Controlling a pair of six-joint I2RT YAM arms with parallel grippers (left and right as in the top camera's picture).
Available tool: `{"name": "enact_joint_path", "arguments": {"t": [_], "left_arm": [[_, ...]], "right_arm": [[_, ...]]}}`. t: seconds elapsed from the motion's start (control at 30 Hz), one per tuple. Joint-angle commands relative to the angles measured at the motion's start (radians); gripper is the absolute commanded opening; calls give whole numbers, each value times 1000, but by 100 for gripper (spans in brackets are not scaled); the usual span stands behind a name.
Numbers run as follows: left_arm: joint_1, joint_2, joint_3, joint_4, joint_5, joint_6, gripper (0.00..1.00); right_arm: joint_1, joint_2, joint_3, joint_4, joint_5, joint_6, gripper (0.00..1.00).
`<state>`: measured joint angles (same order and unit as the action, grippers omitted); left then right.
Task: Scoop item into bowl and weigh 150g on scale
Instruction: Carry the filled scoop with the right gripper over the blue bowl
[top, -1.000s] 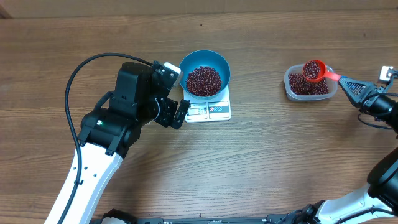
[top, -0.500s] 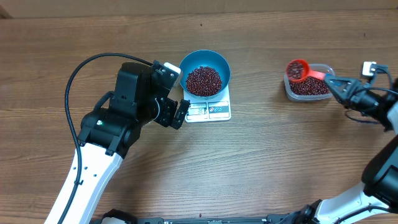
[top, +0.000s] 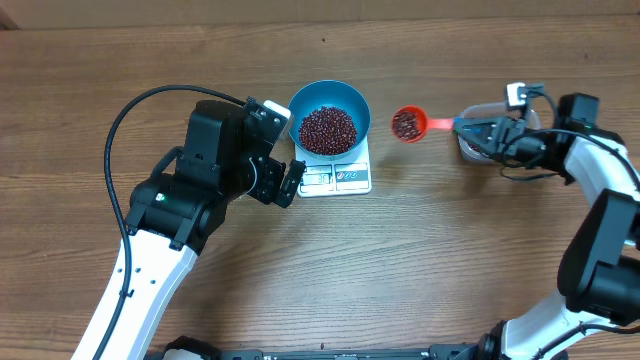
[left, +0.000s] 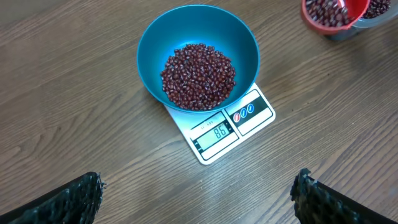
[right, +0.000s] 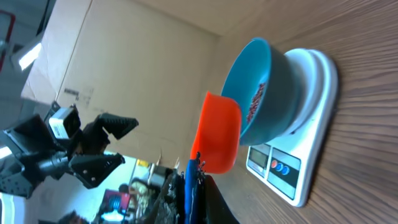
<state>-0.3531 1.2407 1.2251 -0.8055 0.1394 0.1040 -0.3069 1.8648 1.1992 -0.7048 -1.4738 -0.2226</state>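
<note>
The light blue bowl (top: 352, 104) stands on the white scale (top: 340, 179) and holds a heap of dark red beans (top: 328, 128). In the left wrist view the bowl (left: 152, 43), beans (left: 199, 76) and scale (left: 249, 115) show plainly, and the display reads 86. My right gripper (top: 470, 128) is shut on the blue-tipped handle of the orange-red scoop (top: 407, 124), which carries beans and hovers just right of the bowl. The right wrist view shows the scoop (right: 219, 134) beside the bowl (right: 261, 93). My left gripper (top: 290, 185) is open and empty, left of the scale.
The clear plastic tub (top: 468, 150) of beans sits at the right, mostly under my right gripper. My left arm (top: 170, 210) fills the left middle of the table, with a black cable looping over it.
My right gripper has carried the loaded scoop leftward, from over the tub to just beside the bowl. The left arm has not moved.
</note>
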Motion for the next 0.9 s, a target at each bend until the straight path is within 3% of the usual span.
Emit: {"name": "enact_joint_path", "arguments": {"t": [0.0,0.47,0.87], "left_arm": [[-3,-12,2,0,15,-6,100],[-3,-12,2,0,15,-6,100],[-3,-12,2,0,15,-6,100]], "right_arm": [[30,2,-3,40,-39,50,4],[142,2,-3,420,76,452,4],[260,2,-3,648,203,476,4]]}}
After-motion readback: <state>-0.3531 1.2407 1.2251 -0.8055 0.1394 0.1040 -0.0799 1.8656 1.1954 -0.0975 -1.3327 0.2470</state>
